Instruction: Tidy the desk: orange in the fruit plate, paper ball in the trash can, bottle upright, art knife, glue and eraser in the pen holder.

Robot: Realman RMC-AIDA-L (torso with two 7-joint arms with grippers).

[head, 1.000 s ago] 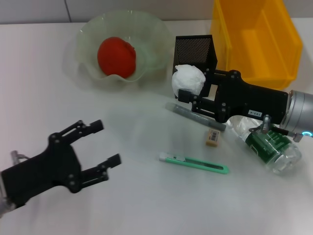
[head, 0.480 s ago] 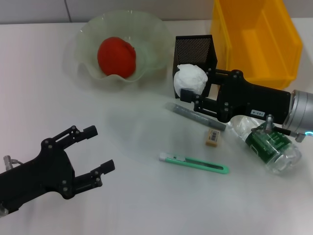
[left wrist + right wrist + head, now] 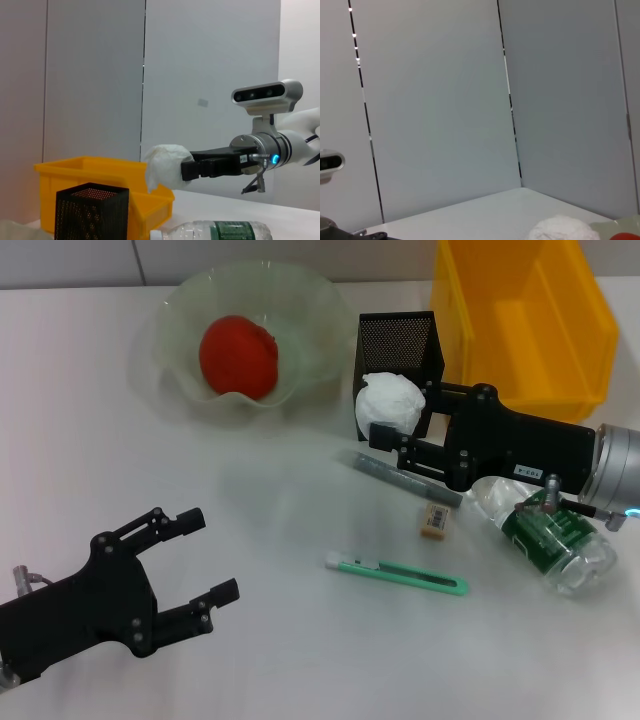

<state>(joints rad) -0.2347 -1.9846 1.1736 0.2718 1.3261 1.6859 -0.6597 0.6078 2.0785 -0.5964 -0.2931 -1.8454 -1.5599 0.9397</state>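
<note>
**A:** Head view first, from the left: the left gripper (image 3: 205, 552) sits at the near left of the white table (image 3: 80, 420), jaws spread wide, holding nothing, pointing toward the middle. It looks parked to me.

**B:** And beyond it, at the far side, the round orange-red fruit (image 3: 238, 356) lies in the pale green wavy glass plate (image 3: 300, 310). That part looks done.

**A:** Agreed. Moving right, the right gripper (image 3: 385, 430) is clamped on the crumpled white paper ball (image 3: 391, 402), lifted clear of the table. The ball hangs just in front of the black mesh pen holder (image 3: 398, 342).

**B:** So which way does it need to go?

**A:** The yellow plastic bin (image 3: 525, 320) stands to the right of the ball and farther off, past the pen holder. The right forearm runs almost level in from the right, fingers pointing left, so I'd judge it must draw back rightward and swing far.

**B:** The left wrist view agrees: ball pinched at the fingertips, above the holder's height, bin behind.

**A:** On the table below the arm lie the grey glue stick (image 3: 395, 475), the small tan eraser (image 3: 435, 521), the green art knife (image 3: 396, 574) with its long axis left to right, and at the far right the clear plastic bottle with a green label (image 3: 555, 538), on its side.
</note>
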